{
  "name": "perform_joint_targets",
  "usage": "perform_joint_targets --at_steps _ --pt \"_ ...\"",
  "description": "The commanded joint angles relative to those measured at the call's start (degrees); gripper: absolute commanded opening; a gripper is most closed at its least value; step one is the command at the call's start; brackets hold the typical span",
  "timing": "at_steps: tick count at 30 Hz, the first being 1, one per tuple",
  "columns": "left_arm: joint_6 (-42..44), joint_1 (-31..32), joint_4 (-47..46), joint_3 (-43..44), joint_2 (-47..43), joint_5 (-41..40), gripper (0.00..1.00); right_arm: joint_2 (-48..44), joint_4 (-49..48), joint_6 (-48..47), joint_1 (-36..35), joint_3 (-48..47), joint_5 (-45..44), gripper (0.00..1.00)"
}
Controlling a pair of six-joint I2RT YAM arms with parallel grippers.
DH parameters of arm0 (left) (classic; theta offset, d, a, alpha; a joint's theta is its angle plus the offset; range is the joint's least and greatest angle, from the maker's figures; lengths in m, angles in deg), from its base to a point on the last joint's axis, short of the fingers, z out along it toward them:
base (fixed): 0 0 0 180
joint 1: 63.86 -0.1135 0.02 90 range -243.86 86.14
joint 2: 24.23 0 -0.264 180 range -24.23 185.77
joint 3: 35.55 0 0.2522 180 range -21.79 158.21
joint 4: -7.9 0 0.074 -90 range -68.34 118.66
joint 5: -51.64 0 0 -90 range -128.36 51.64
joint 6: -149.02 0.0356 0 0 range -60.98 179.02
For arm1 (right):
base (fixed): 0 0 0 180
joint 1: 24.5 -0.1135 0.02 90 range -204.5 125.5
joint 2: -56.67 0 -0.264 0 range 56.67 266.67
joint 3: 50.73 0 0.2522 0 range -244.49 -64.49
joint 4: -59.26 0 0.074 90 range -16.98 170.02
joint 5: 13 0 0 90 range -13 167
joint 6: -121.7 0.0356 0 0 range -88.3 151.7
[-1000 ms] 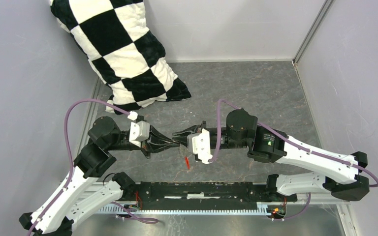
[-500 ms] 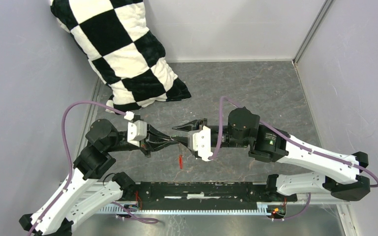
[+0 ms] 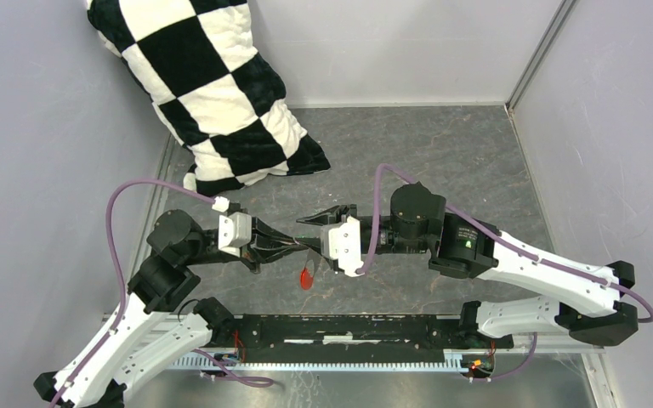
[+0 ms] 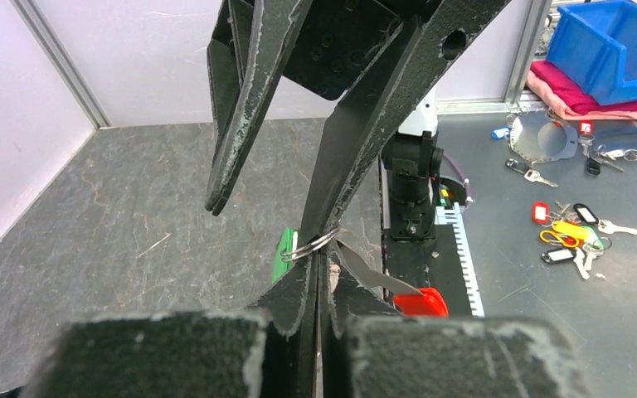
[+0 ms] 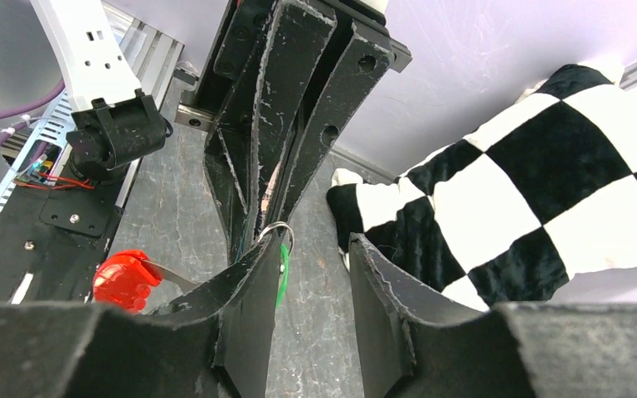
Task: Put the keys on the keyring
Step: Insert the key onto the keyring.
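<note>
Tabletop (image 3: 442,153), arms meeting above it. Right claw (image 5: 315,249): jaws spread apart, having widened over the last second, holding nothing. Left claw (image 4: 317,257): still clamped on the keyring (image 4: 311,245), its red tag (image 4: 421,301) now dangling. Green-headed key (image 4: 282,253) hangs at the ring; whether it is threaded cannot be told

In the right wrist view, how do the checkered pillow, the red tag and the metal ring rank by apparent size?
Largest to smallest:
1. checkered pillow
2. red tag
3. metal ring, partly hidden
</note>
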Motion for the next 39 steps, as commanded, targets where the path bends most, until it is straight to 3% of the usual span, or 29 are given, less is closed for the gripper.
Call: perform_joint_targets --at_steps 1,17,27,39 --pt "0.70 -0.35 -7.37 0.69 -0.96 -2.52 0.02 0.83 5.02 1.03 -1.14 -1.74 1.35 0.44" --pt "4.46 -0.35 -6.19 0.07 -2.12 0.49 0.02 2.29 8.20 -0.14 -1.15 -4.67 1.09 0.46" --pt "4.13 -0.35 -7.71 -0.02 -2.30 1.59 0.02 5.01 15.02 -2.79 -1.14 -8.86 4.58 0.49" --pt "-8.22 -0.33 -19.16 -2.51 -2.06 -3.45 0.02 8.66 20.07 -0.94 -1.15 -15.11 4.13 0.50"
